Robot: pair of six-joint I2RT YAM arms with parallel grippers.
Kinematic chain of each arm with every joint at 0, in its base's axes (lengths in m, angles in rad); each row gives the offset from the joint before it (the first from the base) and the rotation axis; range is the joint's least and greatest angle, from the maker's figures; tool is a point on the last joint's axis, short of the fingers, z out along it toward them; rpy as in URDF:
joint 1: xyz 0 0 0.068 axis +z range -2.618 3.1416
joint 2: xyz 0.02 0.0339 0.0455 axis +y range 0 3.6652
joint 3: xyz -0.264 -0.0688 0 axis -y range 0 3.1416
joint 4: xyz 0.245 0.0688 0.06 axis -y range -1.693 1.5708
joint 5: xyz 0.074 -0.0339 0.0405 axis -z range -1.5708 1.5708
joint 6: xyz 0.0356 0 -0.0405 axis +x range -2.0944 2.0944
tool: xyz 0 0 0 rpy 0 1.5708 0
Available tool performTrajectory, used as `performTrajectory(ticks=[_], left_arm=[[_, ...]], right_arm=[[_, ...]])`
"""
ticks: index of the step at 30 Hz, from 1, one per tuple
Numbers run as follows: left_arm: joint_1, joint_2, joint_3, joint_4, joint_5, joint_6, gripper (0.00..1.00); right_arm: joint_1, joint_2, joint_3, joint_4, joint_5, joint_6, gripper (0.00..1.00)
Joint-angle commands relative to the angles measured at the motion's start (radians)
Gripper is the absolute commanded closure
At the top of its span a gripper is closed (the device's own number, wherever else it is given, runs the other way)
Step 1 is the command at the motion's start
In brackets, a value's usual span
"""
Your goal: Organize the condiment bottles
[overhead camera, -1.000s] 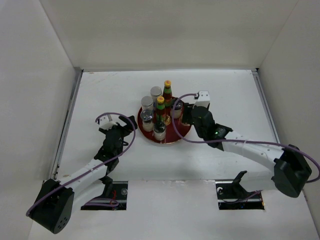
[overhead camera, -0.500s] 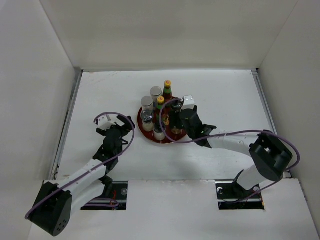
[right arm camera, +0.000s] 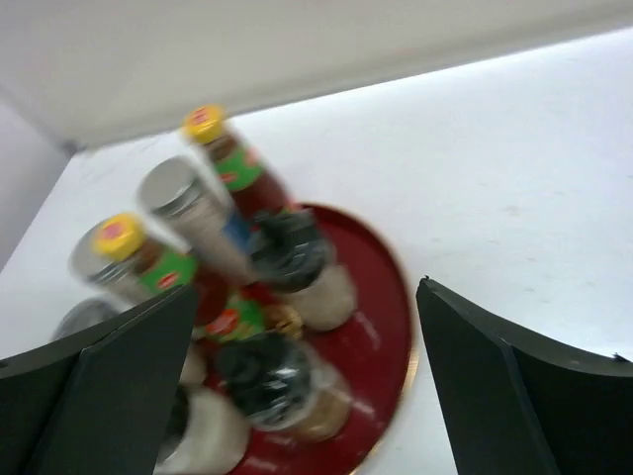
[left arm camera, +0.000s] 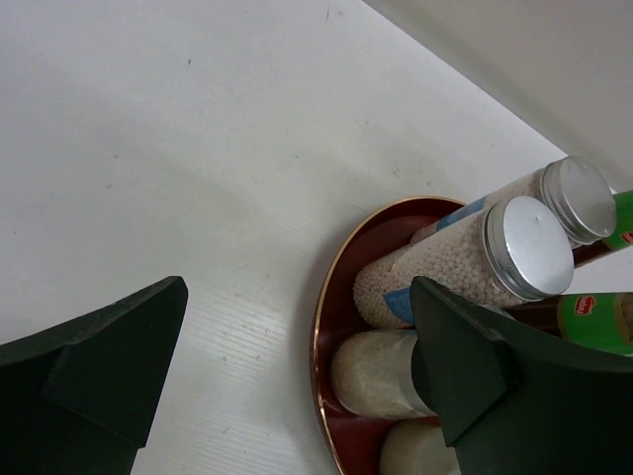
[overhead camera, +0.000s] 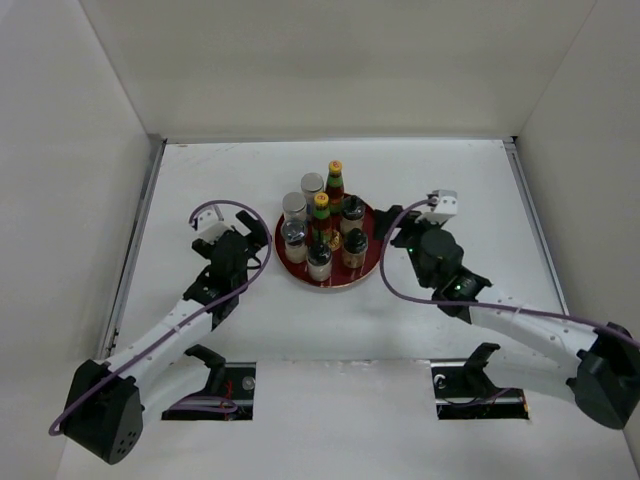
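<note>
your left claw (overhead camera: 252, 245) and right claw (overhead camera: 392, 232) sit open and empty either side of the red plate (overhead camera: 340, 278) on the counter (overhead camera: 450, 180), where all the condiment bottles (overhead camera: 321, 215) stand grouped, so tidying looks done and you likely just back away carefully.

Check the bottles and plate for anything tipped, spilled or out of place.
Nothing stands out. The condiment bottles all stand upright, grouped on the red plate, none tipped. No spill shows on the plate or the table around it. The left end effector and right end effector are open, apart from the bottles.
</note>
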Motion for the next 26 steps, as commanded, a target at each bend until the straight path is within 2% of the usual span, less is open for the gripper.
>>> performTrajectory(ticks=[1, 5, 8, 13, 26], left_arm=[[-0.008, -0.002, 0.066, -0.09, -0.03, -0.012, 0.0], [-0.021, -0.004, 0.088, -0.133, -0.044, -0.01, 0.0], [-0.031, -0.011, 0.083, -0.134, -0.047, -0.013, 0.0], [-0.05, -0.005, 0.105, -0.14, -0.047, -0.009, 0.0], [-0.061, 0.055, 0.119, -0.125, -0.044, 0.005, 0.0]], right_arm=[[-0.095, -0.044, -0.102, 0.087, 0.091, 0.081, 0.0], [-0.185, -0.09, -0.174, 0.096, 0.051, 0.21, 0.0], [-0.221, -0.063, -0.176, 0.092, -0.016, 0.242, 0.0], [-0.218, -0.008, -0.153, 0.09, -0.038, 0.236, 0.0], [-0.218, 0.019, -0.142, 0.084, -0.052, 0.227, 0.0]])
